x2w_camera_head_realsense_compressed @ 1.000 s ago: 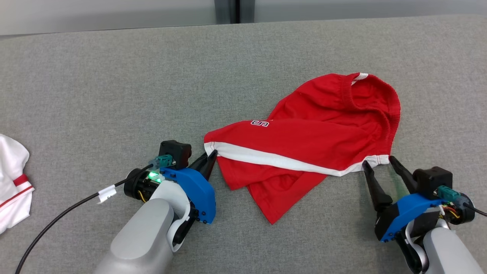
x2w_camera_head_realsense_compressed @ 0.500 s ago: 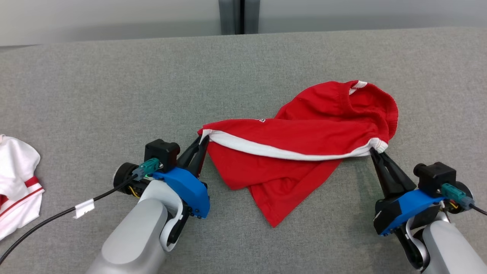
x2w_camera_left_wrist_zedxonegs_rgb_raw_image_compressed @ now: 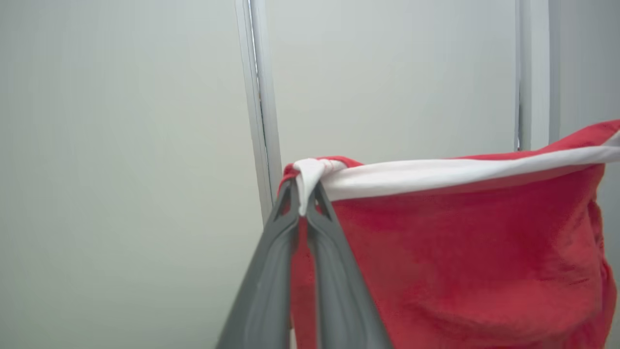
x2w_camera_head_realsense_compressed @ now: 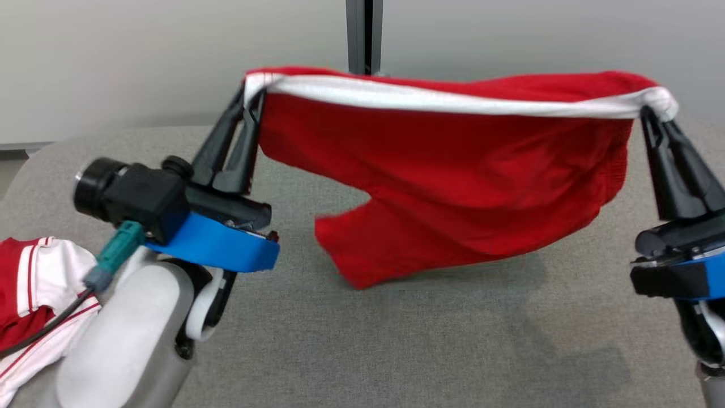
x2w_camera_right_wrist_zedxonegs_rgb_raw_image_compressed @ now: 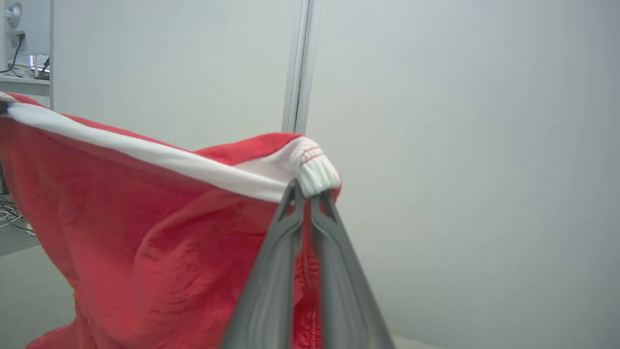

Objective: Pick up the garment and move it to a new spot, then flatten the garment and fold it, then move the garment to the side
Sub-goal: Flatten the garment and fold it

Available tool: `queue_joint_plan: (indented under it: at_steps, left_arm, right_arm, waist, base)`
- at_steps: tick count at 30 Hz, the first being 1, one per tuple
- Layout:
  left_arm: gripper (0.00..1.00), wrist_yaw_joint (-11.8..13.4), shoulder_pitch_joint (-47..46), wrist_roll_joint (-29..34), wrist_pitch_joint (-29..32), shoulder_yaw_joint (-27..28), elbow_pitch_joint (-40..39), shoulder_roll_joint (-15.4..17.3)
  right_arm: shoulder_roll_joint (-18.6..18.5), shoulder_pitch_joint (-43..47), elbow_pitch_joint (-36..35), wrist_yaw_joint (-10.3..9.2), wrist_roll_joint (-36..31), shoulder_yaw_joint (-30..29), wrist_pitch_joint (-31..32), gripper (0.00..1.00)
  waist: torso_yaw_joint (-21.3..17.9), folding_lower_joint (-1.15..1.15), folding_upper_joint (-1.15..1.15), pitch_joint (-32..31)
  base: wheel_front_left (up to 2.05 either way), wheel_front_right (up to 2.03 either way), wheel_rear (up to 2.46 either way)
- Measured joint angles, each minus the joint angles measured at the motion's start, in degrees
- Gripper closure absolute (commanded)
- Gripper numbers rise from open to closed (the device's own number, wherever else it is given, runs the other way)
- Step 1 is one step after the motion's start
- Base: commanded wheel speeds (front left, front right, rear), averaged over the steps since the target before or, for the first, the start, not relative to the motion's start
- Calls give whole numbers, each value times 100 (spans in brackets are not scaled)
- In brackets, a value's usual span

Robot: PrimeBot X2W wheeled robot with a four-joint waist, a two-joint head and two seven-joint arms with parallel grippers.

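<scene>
At the upper left of the head view, the left gripper (x2w_camera_head_realsense_compressed: 252,97) has its two dark fingers pressed together on one white-trimmed corner of the red garment (x2w_camera_head_realsense_compressed: 453,170); at the upper right, the right gripper (x2w_camera_head_realsense_compressed: 651,116) is pinched closed in the same way on the opposite corner, where a ribbed white cuff bunches over its tips; so there are two grippers, with one garment strung between them. Both wrist views show the fingers meeting with only cloth between them. The garment's white band (x2w_camera_head_realsense_compressed: 453,101) runs taut from one grip to the other along the top edge; below it the red cloth hangs as a loose sheet raised off the table (x2w_camera_head_realsense_compressed: 396,345); whether the lowest flap brushes the surface I cannot tell, though its shadow lies just beneath.

One second garment (x2w_camera_head_realsense_compressed: 34,294), white with red stripes, lies crumpled at the lower left edge, just beside the left forearm; one black cable (x2w_camera_head_realsense_compressed: 39,335) crosses it.

The table is a single surface covered in grey woven fabric; beyond it stands a pale, plain wall (x2w_camera_head_realsense_compressed: 113,56), with one dark vertical post (x2w_camera_head_realsense_compressed: 363,34) rising behind the garment's top edge.
</scene>
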Motion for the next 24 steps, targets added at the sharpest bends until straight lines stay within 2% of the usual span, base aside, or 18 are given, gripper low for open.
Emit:
queue_joint_plan:
  at_steps: [3, 6, 11, 14, 18, 21, 24]
  left_arm:
    - [100, 198, -197, 193, 200, 163, -838, 230]
    - [100, 308, -347, 241, 431, 261, -1378, 316]
    - [100, 254, -556, 0, 658, 290, -1333, 244]
    - [100, 34, -899, -291, 614, 300, -651, 26]
    - [100, -289, -1596, -519, 60, 409, 814, -400]
    - [100, -514, -2270, -549, -409, 475, 2029, -731]
    - [100, -634, -3025, -502, -647, 620, 2993, -1007]
  right_arm:
    - [-10, -54, -610, 1, -51, -275, 333, 100]
    - [26, -168, -929, 1, -34, -443, 556, 100]
    - [160, -506, -935, 0, 87, -420, 798, 100]
    - [162, -905, -625, 0, 201, -314, 891, 100]
    - [168, -1614, 252, 0, 365, -65, 942, 100]
    - [252, -2337, 1037, 0, 465, 112, 746, 100]
    - [453, -3181, 1830, -1, 545, 260, 447, 100]
  waist:
    - [-10, 0, 0, -121]
    - [-23, 0, 0, -159]
    - [-86, 0, 0, -15]
    - [-110, 1, 1, 172]
    - [-117, 2, 2, 460]
    - [-132, 3, 2, 662]
    - [-169, 3, 2, 826]
  base:
    - [0, 0, 0]
    - [0, 0, 0]
    - [0, 0, 0]
    - [0, 0, 0]
    - [0, 0, 0]
    - [0, 0, 0]
    - [0, 0, 0]
